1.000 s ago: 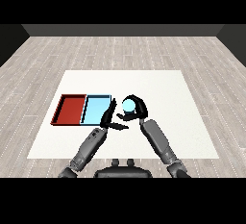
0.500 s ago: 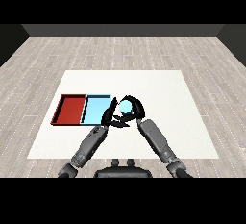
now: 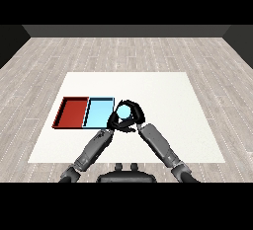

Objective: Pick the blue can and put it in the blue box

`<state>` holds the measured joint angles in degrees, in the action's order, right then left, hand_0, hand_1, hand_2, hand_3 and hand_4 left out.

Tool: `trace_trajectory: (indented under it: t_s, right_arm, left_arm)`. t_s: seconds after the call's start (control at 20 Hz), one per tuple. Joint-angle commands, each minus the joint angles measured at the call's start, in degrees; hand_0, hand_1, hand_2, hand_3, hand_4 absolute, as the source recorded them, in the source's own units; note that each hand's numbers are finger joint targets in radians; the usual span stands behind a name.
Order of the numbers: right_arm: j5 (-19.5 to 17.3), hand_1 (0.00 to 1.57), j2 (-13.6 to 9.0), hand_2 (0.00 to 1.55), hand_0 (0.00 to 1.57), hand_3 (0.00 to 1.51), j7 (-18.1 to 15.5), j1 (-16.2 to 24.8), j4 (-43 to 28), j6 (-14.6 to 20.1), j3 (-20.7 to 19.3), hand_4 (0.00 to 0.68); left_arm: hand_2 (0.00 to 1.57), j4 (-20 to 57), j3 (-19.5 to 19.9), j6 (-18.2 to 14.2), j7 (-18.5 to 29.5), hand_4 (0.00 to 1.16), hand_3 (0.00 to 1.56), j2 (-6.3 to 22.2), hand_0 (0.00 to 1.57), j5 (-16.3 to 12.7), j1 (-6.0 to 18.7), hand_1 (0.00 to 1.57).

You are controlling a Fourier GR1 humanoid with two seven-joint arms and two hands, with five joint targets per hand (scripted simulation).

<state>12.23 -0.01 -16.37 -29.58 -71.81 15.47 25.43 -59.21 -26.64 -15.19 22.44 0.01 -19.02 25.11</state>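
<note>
The right hand (image 3: 132, 116) is curled round the blue can (image 3: 123, 111), its black fingers arching over the can's top and down its far side, so that only the pale blue face of the can shows through the ring they make. The can is held just beside the right edge of the light blue tray (image 3: 99, 113), at about 3 o'clock from the tray's middle, and seems not to overlap that edge, though the hand hides the spot where can and rim would meet.

The left hand (image 3: 114, 123) sits at roughly 7 o'clock from the can, close against the right hand. Its dark shape merges with the other hand, and whether its fingers are straight or curled cannot be told from this view.

The red tray (image 3: 72, 112) lies touching the light blue tray at its 9 o'clock side. Both trays rest on the white table (image 3: 163, 91), left of centre.
</note>
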Motion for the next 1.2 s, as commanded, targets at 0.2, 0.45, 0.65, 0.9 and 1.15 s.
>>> trace_trajectory:
  t_s: [0.2, 0.45, 0.65, 0.9, 1.15]
  right_arm:
    - [1.3, 1.25, 0.0, 1.41, 1.25, 1.40, -1.3, -2.4, 2.2, 1.4, 3.6, 0.613]
    - [6.4, 1.46, 0.0, 1.47, 1.46, 1.40, -2.1, -6.3, 3.9, 7.2, 10.0, 0.593]
    - [3.1, 1.45, 0.0, 1.46, 1.45, 1.40, -3.0, -2.3, 3.4, 4.3, 9.1, 0.599]
    - [7.3, 1.45, -0.1, 1.45, 1.45, 1.40, -4.7, -3.0, 2.1, 5.9, 12.2, 0.610]
    - [7.6, 1.44, -0.1, 1.45, 1.44, 1.39, -2.9, -4.7, 1.9, 5.2, 10.5, 0.600]
  left_arm:
    - [0.00, 4.4, -1.5, -5.5, 4.2, 0.28, 0.00, 1.9, 0.00, 6.4, 1.8, 0.00]
    - [0.48, 1.0, -7.9, -14.2, -0.8, 0.18, 0.33, 0.0, 0.32, 6.3, 3.2, 0.32]
    - [0.30, 6.8, -7.4, -14.4, -6.1, 0.30, 0.00, 2.1, 0.21, 16.7, 7.2, 0.21]
    - [0.80, 1.9, -0.2, -13.1, 2.6, 0.71, 0.54, 0.1, 0.70, 6.7, 2.6, 0.70]
    - [0.82, -1.6, -5.1, -16.5, -4.1, 0.67, 0.64, 0.1, 0.73, 6.2, 3.5, 0.73]
